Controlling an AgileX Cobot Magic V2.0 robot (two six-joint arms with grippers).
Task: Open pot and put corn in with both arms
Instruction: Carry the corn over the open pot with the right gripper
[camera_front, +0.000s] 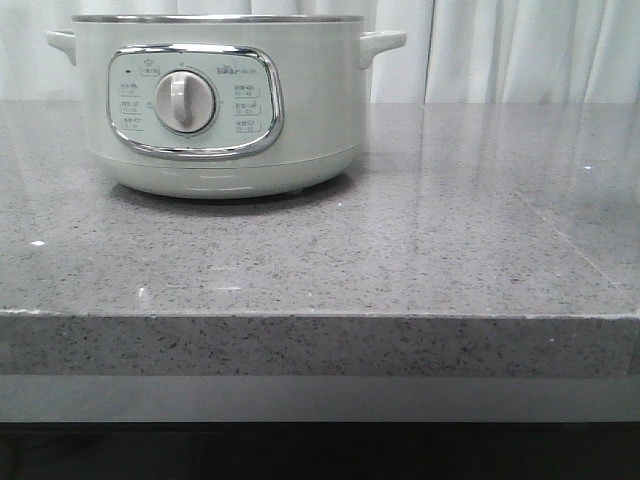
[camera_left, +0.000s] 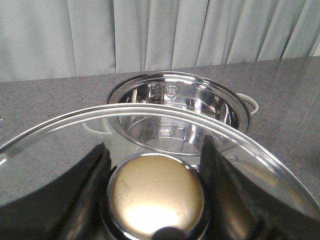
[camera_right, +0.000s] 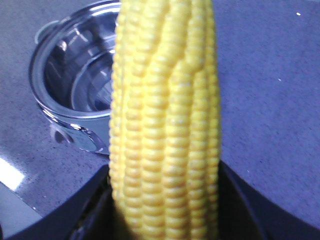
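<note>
The pale mint-green pot (camera_front: 225, 100) stands at the back left of the grey counter, its dial facing me and its lid off. My left gripper (camera_left: 155, 165) is shut on the round golden knob (camera_left: 156, 195) of the glass lid (camera_left: 60, 125) and holds it above the counter beside the open pot (camera_left: 175, 112), whose steel inside shows. My right gripper (camera_right: 165, 195) is shut on the yellow corn (camera_right: 165, 115), which stands up between the black fingers, above the counter beside the open pot (camera_right: 75, 90). Neither gripper shows in the front view.
The grey speckled counter (camera_front: 400, 250) stretches right of the pot and ends in a front edge (camera_front: 320, 315). Pale curtains (camera_front: 520, 50) hang behind it.
</note>
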